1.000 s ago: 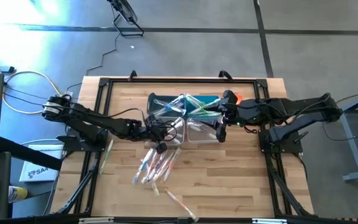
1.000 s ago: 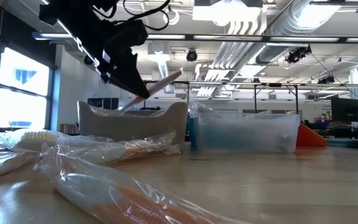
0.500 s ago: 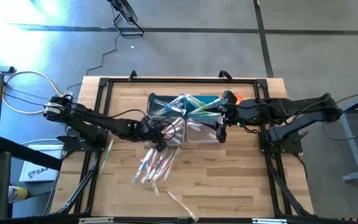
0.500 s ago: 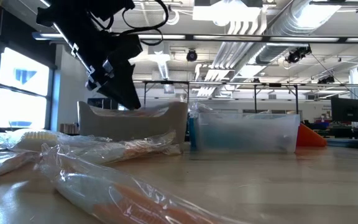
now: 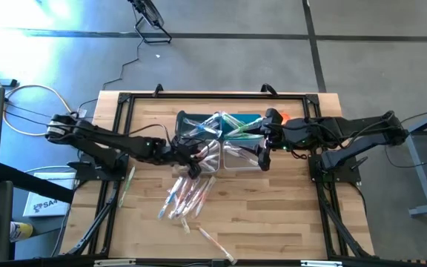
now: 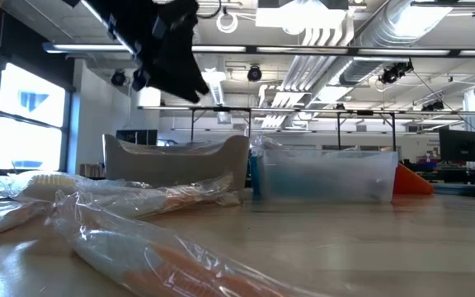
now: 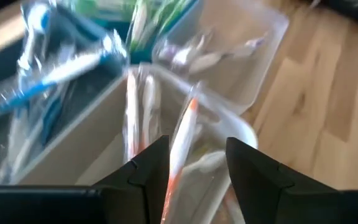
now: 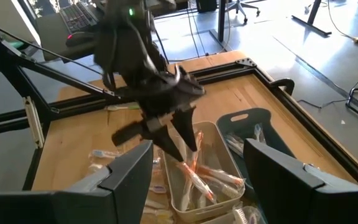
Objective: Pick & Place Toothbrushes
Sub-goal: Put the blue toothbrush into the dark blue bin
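Four small bins stand side by side at the table's middle. The far ones hold blue [image 5: 197,122] and green toothbrushes [image 5: 242,126]. My left gripper [image 5: 196,165] hovers open above the near-left whitish bin [image 7: 73,149], nothing between its fingers. In that bin lie pink-orange toothbrushes [image 8: 197,174]; one [image 7: 182,146] slants up against the bin's wall, straight below the gripper. More wrapped toothbrushes [image 5: 187,196] lie loose on the wood nearer the front. My right gripper [image 8: 197,180] waits open, high above the near-right clear bin [image 5: 239,156].
An orange cloth [image 6: 411,181] lies behind the bins at the far right. A single green toothbrush [image 5: 127,185] rests near the left frame rail, another toothbrush [image 5: 215,243] near the front edge. A black frame [image 5: 124,100] borders the tabletop. Bare wood lies at the front right.
My left gripper has opened and let go of a pink-red toothbrush, which has dropped into the near-left whitish bin. The gripper has then risen straight up above the bin and rolled a little. My right arm has kept still.
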